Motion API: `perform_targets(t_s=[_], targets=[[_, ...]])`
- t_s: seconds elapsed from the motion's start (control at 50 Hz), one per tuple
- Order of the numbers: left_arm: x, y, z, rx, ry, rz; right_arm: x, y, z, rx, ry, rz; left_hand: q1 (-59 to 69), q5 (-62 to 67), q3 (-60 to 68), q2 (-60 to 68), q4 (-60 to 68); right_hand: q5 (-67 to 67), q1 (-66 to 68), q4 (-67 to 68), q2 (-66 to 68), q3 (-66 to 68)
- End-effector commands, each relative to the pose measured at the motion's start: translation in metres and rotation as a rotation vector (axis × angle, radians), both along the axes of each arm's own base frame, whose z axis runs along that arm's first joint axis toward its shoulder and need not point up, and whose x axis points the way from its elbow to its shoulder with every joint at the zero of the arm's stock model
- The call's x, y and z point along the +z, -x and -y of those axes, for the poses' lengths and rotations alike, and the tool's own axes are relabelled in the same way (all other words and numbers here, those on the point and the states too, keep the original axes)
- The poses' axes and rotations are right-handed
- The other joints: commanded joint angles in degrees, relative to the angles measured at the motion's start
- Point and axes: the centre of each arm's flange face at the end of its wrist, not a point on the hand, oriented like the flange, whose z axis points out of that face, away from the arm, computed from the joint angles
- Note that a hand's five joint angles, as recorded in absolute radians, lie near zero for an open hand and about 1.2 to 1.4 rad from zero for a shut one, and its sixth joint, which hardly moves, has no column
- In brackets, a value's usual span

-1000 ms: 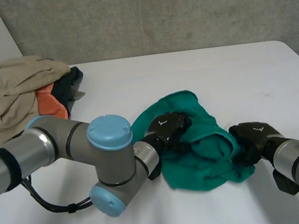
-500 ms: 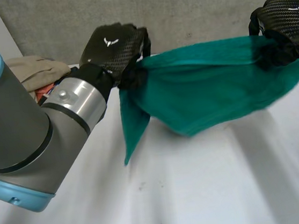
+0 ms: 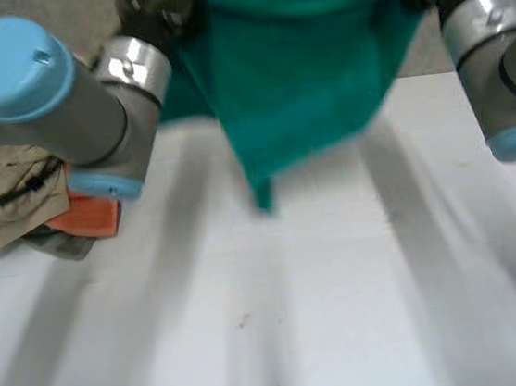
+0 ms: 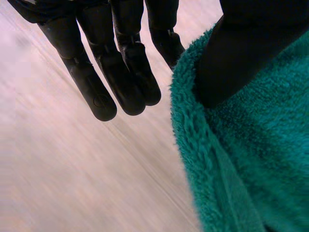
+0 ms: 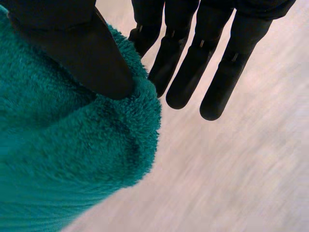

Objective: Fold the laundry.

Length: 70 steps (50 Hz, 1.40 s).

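A white counter (image 3: 346, 313) stretches beneath a deep-green terry-cloth towel (image 3: 300, 67), which hangs in the air clear of the surface, spread between the robot's two hands. The left hand (image 4: 260, 29) is clamped on one end of the towel's upper edge. In the left wrist view its thumb presses down on the thick hemmed border and one finger passes behind the cloth, while the other fingers (image 4: 120, 82) stretch straight just beside the towel. The right hand (image 5: 72, 43) pinches the opposite end of that edge in the same way, thumb pressed into a rolled bulge of the towel, with the remaining fingers (image 5: 217, 72) straight and just beside the cloth. In the head view the towel's upper edge runs level from hand to hand, and its lower part narrows to a point dangling above the counter. The grey left arm (image 3: 42, 96), with its light-blue cap, reaches the towel from one side and the right arm (image 3: 494, 54) from the other. On the left arm's side of the towel, lower down on the counter, lies a crumpled beige garment (image 3: 1, 185) touching a bright orange cloth (image 3: 88, 214).
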Motion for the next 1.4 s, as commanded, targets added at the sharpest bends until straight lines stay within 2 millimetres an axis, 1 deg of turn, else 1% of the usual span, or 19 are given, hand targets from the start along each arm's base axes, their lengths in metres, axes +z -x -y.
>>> perform_targets(t_s=[0.02, 0.06, 0.12, 0.22, 0.28, 0.3, 0.38, 0.44, 0.5, 0.54, 0.58, 0.6, 0.66, 0.74, 0.84, 1.0, 1.12, 1.22, 1.4], targets=[[0.016, -0.015, -0.032, -0.009, 0.032, -0.025, 0.022, 0.002, -0.015, 0.036, 0.138, 0.058, 15.44, 14.23, 11.64, 11.46, 11.22, 11.94, 16.91, 11.38, 12.62, 11.84], [0.007, -0.018, -0.037, -0.009, -0.002, -0.005, 0.005, 0.001, -0.019, 0.059, 0.050, 0.018, 15.44, 14.23, 11.64, 11.46, 11.22, 11.94, 16.91, 11.38, 12.62, 11.84], [-0.023, -0.024, -0.049, -0.011, -0.102, 0.057, -0.017, 0.001, -0.025, 0.078, -0.065, -0.030, 15.44, 14.23, 11.64, 11.46, 11.22, 11.94, 16.91, 11.38, 12.62, 11.84], [-0.091, -0.032, -0.068, -0.018, -0.305, 0.182, -0.074, 0.005, -0.043, 0.099, -0.352, -0.127, 15.44, 14.23, 11.64, 11.46, 11.22, 11.94, 16.91, 11.38, 12.62, 11.84], [-0.117, -0.036, -0.074, -0.016, -0.380, 0.227, -0.106, 0.008, -0.054, 0.101, -0.486, -0.172, 15.44, 14.23, 11.64, 11.46, 11.22, 11.94, 16.91, 11.38, 12.62, 11.84], [-0.139, -0.039, -0.078, -0.014, -0.439, 0.264, -0.115, 0.009, -0.056, 0.101, -0.518, -0.183, 15.44, 14.23, 11.64, 11.46, 11.22, 11.94, 16.91, 11.38, 12.62, 11.84], [-0.194, -0.047, -0.087, -0.009, -0.592, 0.345, -0.155, 0.012, -0.065, 0.097, -0.627, -0.259, 15.44, 14.23, 11.64, 11.46, 11.22, 11.94, 16.91, 11.38, 12.62, 11.84], [-0.212, -0.051, -0.096, -0.012, -0.647, 0.380, -0.173, 0.015, -0.070, 0.084, -0.666, -0.324, 15.44, 14.23, 11.64, 11.46, 11.22, 11.94, 16.91, 11.38, 12.62, 11.84], [-0.215, -0.055, -0.101, -0.010, -0.665, 0.388, -0.179, 0.020, -0.072, 0.068, -0.677, -0.357, 1.54, 0.33, -2.26, -2.44, -2.68, 11.94, 16.91, 11.38, 12.62, 11.84], [-0.206, -0.056, -0.104, -0.012, -0.651, 0.377, -0.181, 0.021, -0.073, 0.066, -0.681, -0.366, -20.79, -22.01, -24.59, -24.78, -25.02, 11.94, 16.91, 11.38, 12.62, 11.84], [-0.183, -0.059, -0.107, -0.010, -0.605, 0.350, -0.183, 0.022, -0.075, 0.067, -0.690, -0.371, -47.46, -48.68, -51.26, -51.45, -51.69, 11.94, 16.91, 11.38, 12.62, 11.84], [-0.178, -0.061, -0.107, -0.008, -0.593, 0.342, -0.184, 0.023, -0.076, 0.067, -0.693, -0.372, -51.94, -53.16, -55.74, -55.93, -56.17, 11.94, 16.91, 11.38, 12.62, 11.84], [-0.158, -0.070, -0.106, 0.009, -0.556, 0.314, -0.186, 0.024, -0.078, 0.064, -0.703, -0.373, -52.99, -54.21, -56.79, -56.98, -57.22, 11.94, 16.91, 11.38, 12.62, 11.84], [-0.153, -0.090, -0.101, 0.027, -0.597, 0.322, -0.188, 0.029, -0.076, 0.043, -0.716, -0.366, -53.00, -54.21, -56.80, -56.98, -57.22, 11.94, 16.91, 11.38, 12.62, 11.84], [-0.168, -0.116, -0.093, -0.011, -0.735, 0.361, -0.185, 0.042, -0.064, -0.001, -0.714, -0.349, -48.47, -49.68, -52.27, -52.45, -52.69, 11.94, 16.91, 11.38, 12.62, 11.84], [-0.194, -0.140, -0.074, -0.041, -0.847, 0.358, -0.187, 0.042, -0.065, 0.007, -0.718, -0.353, -40.72, -41.94, -44.52, -44.71, -44.95, 11.94, 16.91, 11.38, 12.62, 11.84], [-0.212, -0.148, -0.051, -0.007, -0.829, 0.415, -0.190, 0.041, -0.067, 0.012, -0.726, -0.359, -40.55, -41.76, -44.35, -44.54, -44.77, 11.94, 16.91, 11.38, 12.62, 11.84], [-0.229, -0.145, -0.044, -0.006, -0.808, 0.496, -0.193, 0.041, -0.067, 0.009, -0.730, -0.361, -40.72, -41.93, -44.52, -44.70, -44.94, 11.94, 16.91, 11.38, 12.62, 11.84], [-0.239, -0.141, -0.034, -0.009, -0.800, 0.513, -0.195, 0.041, -0.067, 0.012, -0.732, -0.364, -39.71, -40.93, -43.51, -43.70, -43.94, 11.94, 16.91, 11.38, 12.62, 11.84]])
